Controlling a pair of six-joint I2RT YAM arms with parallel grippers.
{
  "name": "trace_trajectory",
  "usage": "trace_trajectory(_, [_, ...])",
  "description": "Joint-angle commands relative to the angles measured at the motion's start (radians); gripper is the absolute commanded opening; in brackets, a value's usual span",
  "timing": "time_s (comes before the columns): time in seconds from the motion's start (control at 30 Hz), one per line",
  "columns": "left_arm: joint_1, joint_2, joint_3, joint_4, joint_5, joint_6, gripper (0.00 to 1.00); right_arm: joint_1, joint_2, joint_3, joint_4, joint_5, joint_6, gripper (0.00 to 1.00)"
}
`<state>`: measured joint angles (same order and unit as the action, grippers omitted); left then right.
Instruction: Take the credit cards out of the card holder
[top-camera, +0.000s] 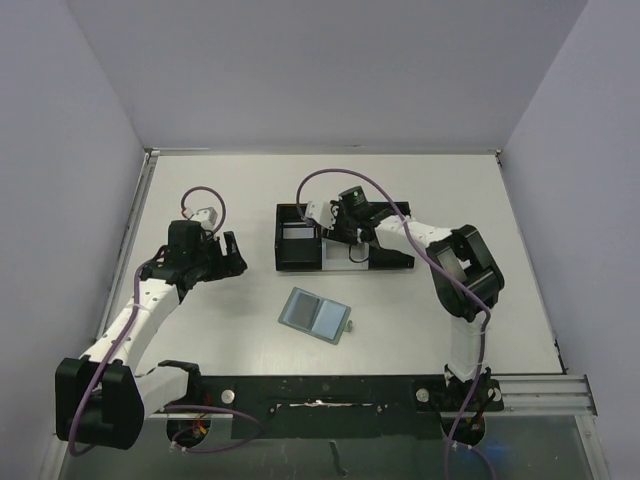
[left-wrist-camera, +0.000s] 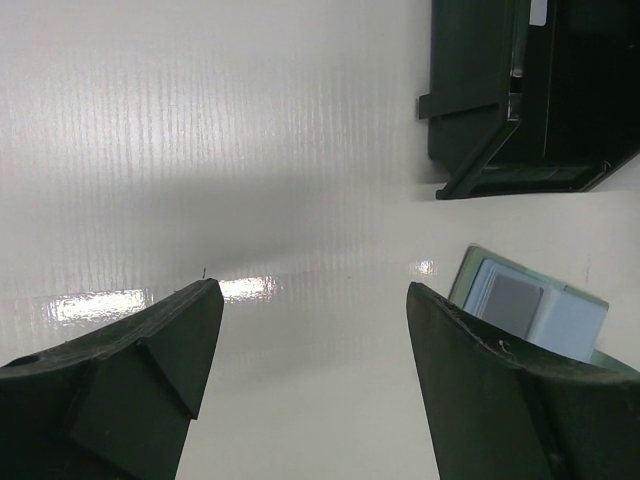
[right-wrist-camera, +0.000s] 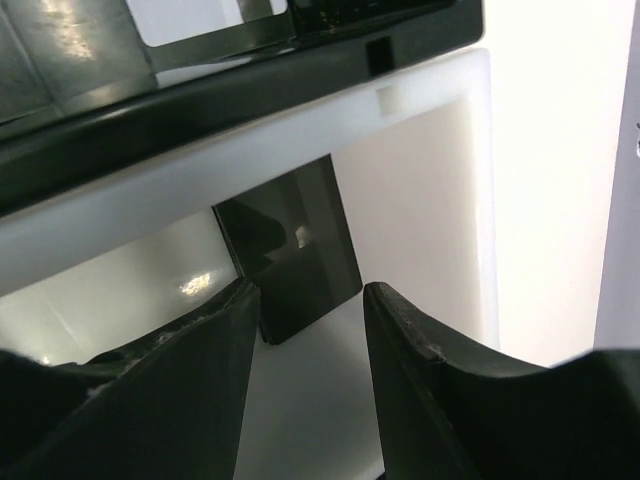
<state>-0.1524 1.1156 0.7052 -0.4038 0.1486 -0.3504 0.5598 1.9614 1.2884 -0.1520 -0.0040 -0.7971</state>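
Observation:
The card holder lies open and flat on the table, its two pale blue pockets facing up. In the left wrist view the card holder shows a grey card in one pocket. My left gripper hangs open over bare table to the holder's left, holding nothing. My right gripper is open above the white-floored tray. A black credit card lies flat on the tray floor just beyond the fingertips, close to the left finger and free of both.
A black square box stands left of the tray, with a pale rectangle inside it. The box's corner sits ahead of the left gripper. Grey walls enclose the table on three sides.

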Motion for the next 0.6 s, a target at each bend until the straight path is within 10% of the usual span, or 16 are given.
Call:
trace_trajectory(0.0, [0.005,0.001,0.024,0.048,0.024,0.024,0.75,-0.008,-0.045,0.054,0.029,-0.008,0.045,0.47])
trace_trajectory(0.17, [0.005,-0.012,0.024,0.048,0.02,0.025,0.75,0.003,-0.193,0.026,0.095,0.004,0.279,0.48])
trace_trajectory(0.4, [0.007,-0.06,0.019,0.048,-0.021,0.022,0.75,0.075,-0.469,-0.168,0.145,0.176,1.023,0.62])
trace_trajectory(0.57, [0.015,-0.082,0.016,0.049,-0.038,0.021,0.75,0.052,-0.544,-0.29,0.083,0.012,1.482,0.99])
